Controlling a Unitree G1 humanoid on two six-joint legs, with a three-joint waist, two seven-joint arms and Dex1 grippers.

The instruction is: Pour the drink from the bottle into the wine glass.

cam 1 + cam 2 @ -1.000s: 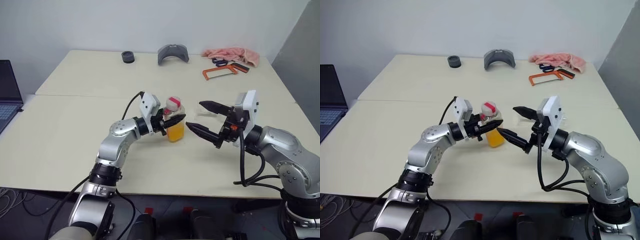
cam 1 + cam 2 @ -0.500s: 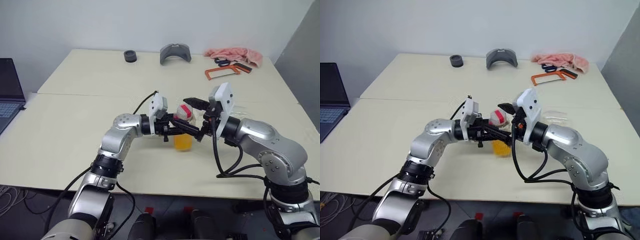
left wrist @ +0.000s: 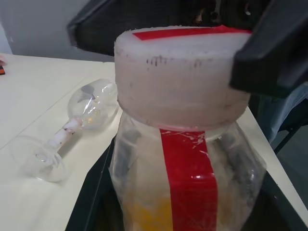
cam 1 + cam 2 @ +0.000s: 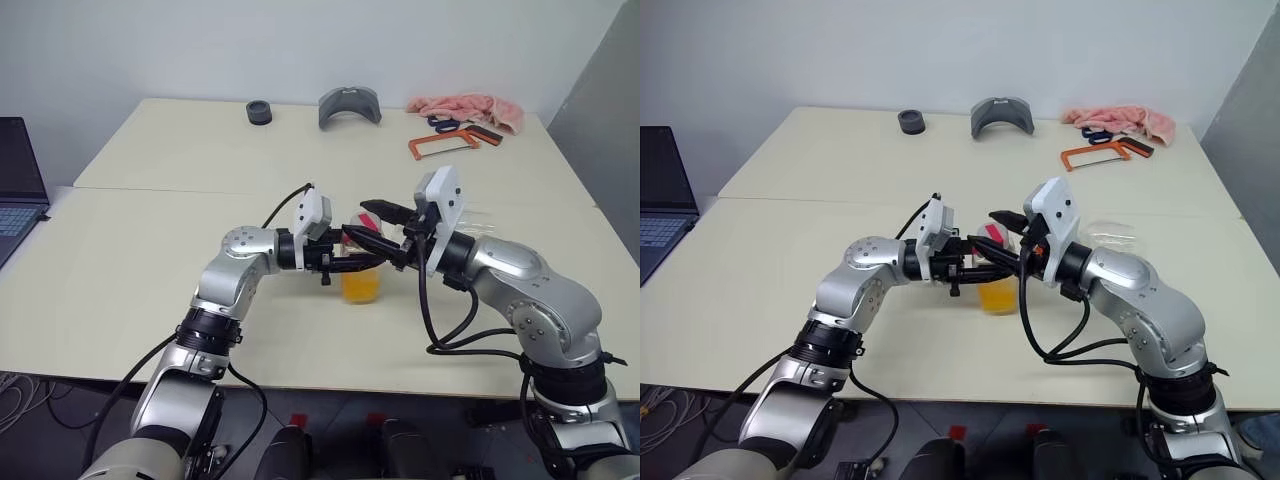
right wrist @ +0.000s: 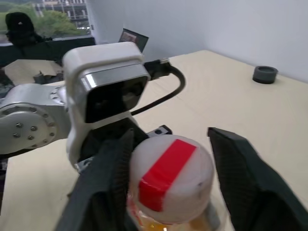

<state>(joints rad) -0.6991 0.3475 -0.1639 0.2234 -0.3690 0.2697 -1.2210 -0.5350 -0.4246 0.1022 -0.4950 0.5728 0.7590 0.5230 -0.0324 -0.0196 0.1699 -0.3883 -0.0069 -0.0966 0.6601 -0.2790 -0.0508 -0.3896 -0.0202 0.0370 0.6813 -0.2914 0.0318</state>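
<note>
Nearest, left gripper (image 4: 352, 262) jaws clamped on bottle (image 4: 361, 281) above surface (image 4: 150, 250); right gripper (image 5: 168, 185) jaws apart, straddling cap (image 5: 171, 175). Beyond, wine glass (image 3: 77, 122) lying toppled. Risk: twisting cap could wrench bottle, spill drink (image 4: 361, 288).

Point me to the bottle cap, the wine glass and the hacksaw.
bottle cap (image 5: 171, 175): right wrist view, on the red stripe on its top.
wine glass (image 3: 94, 106): left wrist view, on the bowl; it lies on its side.
hacksaw (image 4: 440, 146): left eye view, on the orange frame.
</note>
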